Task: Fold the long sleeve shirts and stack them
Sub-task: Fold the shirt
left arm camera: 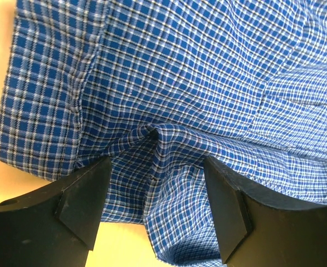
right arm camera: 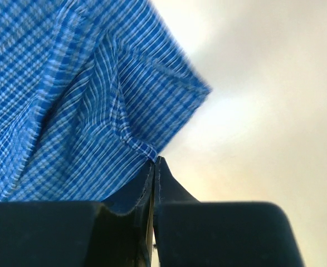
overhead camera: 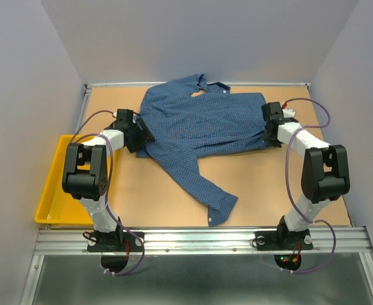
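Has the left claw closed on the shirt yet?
No, the left claw stands wide open, straddling a bunched fold of the blue checked shirt without pinching it.

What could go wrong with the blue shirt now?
The right gripper pinches only the very edge of the shirt, so the cloth may slip out when lifted. The left gripper is open over a bunched wrinkle and might grab a lump, making a messy fold. The long sleeve lies stretched out loose and could drag or twist.
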Robot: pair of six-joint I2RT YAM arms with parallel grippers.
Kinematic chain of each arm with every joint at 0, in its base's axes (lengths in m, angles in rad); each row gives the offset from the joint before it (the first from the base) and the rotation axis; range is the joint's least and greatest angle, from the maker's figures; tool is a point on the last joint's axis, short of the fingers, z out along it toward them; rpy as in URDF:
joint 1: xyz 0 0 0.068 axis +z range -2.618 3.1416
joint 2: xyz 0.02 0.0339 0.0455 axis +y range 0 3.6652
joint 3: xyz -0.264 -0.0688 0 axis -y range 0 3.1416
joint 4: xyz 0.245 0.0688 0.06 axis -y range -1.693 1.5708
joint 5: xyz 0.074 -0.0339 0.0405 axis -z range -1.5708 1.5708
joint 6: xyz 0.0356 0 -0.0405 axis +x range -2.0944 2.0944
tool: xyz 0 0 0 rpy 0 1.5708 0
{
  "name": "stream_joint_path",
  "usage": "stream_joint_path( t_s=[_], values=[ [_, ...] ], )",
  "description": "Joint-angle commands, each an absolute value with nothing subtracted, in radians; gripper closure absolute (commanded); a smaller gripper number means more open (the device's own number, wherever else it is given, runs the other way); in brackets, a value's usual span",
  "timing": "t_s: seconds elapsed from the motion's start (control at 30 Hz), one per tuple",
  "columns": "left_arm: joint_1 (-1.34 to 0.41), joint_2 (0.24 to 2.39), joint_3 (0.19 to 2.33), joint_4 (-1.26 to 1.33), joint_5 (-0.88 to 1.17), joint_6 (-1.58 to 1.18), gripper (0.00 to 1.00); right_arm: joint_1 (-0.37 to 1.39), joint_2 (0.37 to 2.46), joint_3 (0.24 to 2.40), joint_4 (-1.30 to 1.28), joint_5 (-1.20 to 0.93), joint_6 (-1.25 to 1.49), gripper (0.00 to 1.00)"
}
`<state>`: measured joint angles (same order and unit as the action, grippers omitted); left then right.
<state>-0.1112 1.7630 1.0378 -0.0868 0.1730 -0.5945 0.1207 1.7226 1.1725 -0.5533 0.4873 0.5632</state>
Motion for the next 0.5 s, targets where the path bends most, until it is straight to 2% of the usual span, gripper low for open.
stream_joint_path(
  t_s=[0.0,0.07,0.17,0.27,0.3,0.43,0.47],
  values=[
    [-0.084,1.827,1.039,-0.121,0.130,-0.589,0.21,0.086,1.617,1.246,-0.583,0.609,0.434,0.98],
    [-0.080,1.833,1.037,-0.123,0.133,-0.588,0.21,0.060,1.603,1.255,-0.583,0.623,0.414,0.99],
    [-0.074,1.835,1.031,-0.123,0.138,-0.589,0.21,0.009,1.585,1.247,-0.584,0.663,0.405,0.93],
    [-0.072,1.825,1.029,-0.118,0.146,-0.591,0.21,-0.110,1.563,1.209,-0.612,0.588,0.494,0.79],
    [-0.072,1.822,1.028,-0.117,0.150,-0.591,0.21,-0.133,1.554,1.197,-0.612,0.563,0.529,0.67],
    [-0.072,1.807,1.026,-0.112,0.164,-0.583,0.21,-0.152,1.514,1.186,-0.600,0.467,0.532,0.59],
    [-0.072,1.804,1.028,-0.110,0.167,-0.584,0.21,-0.152,1.511,1.184,-0.594,0.369,0.526,0.59]
  ],
)
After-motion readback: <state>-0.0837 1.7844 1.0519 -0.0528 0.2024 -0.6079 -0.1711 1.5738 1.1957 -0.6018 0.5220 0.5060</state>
